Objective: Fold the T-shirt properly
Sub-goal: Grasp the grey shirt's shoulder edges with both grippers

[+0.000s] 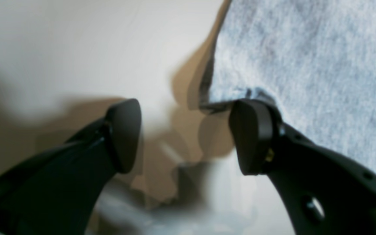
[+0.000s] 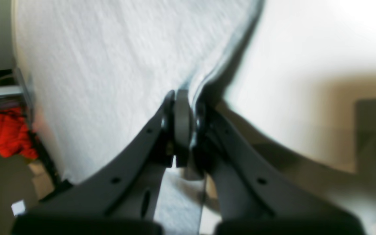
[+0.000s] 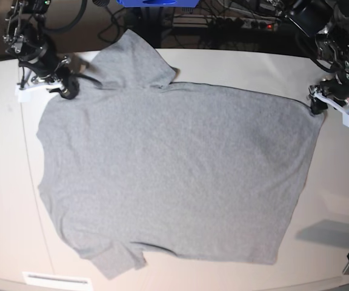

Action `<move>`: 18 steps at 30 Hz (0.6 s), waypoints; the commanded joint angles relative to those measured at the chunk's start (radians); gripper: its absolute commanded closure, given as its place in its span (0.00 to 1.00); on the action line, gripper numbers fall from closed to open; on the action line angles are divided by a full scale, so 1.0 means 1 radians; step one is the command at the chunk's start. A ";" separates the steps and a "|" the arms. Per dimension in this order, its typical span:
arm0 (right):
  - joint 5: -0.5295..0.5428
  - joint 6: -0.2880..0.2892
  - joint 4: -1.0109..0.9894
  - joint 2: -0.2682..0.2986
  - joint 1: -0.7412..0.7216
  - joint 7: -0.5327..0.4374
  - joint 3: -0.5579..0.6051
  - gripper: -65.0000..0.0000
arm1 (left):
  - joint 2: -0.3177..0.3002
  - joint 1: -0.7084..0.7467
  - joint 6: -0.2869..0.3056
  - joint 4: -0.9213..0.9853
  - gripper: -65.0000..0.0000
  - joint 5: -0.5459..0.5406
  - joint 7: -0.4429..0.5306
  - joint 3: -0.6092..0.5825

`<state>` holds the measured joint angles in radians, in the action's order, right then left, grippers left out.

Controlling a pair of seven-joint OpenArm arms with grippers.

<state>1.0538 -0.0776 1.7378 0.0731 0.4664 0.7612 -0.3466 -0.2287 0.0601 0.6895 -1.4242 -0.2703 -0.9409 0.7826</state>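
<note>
Base view, grey T-shirt (image 3: 174,176) spread flat, seemingly plain

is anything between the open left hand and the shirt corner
Nothing visible. The left hand is open at the shirt corner, one finger already at its edge, with only bare table in the gap.

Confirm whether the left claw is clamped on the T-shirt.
No: in the left wrist view the left claw stands wide open, one finger just touching the T-shirt corner, with nothing held between its fingers.
</note>
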 commanded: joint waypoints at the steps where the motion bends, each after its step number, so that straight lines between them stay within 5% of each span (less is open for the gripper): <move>1: -0.005 -0.004 0.011 0.006 0.005 0.002 -0.002 1.00 | -0.004 0.024 0.009 -0.014 0.35 0.015 -0.037 -0.001; 14: -0.007 -0.004 0.011 0.006 -0.008 0.011 -0.002 1.00 | 0.042 0.074 0.009 -0.096 0.33 0.026 -0.034 0.151; 18: -0.007 -0.004 0.011 0.006 -0.016 0.024 -0.002 1.00 | 0.044 0.053 0.009 -0.089 0.19 0.027 -0.037 0.150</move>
<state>1.0470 -0.0799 1.7378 0.0738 0.4519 0.7792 -0.3466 -0.1749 0.1165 0.6918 -1.5070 -0.2432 -0.9726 0.9333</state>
